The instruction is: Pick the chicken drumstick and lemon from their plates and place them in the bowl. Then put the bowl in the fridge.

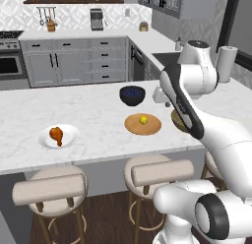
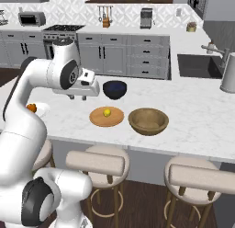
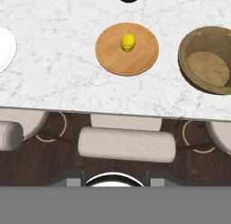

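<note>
Small yellow lemon (image 3: 128,42) sat on flat tan wooden plate (image 3: 113,60) at frame centre, orange-brown drumstick (image 1: 57,135) on glossy white plate (image 1: 45,140) lower left, tan wooden bowl (image 2: 148,121) right of centre held nothing, gripper (image 2: 78,97) hung above counter, finger gap unreadable.

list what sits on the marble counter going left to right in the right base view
chicken drumstick on the white plate, mostly hidden behind the arm → wooden plate with the lemon → wooden bowl. The dark bowl overlaps the wooden plate's span, so it is left out.
</note>
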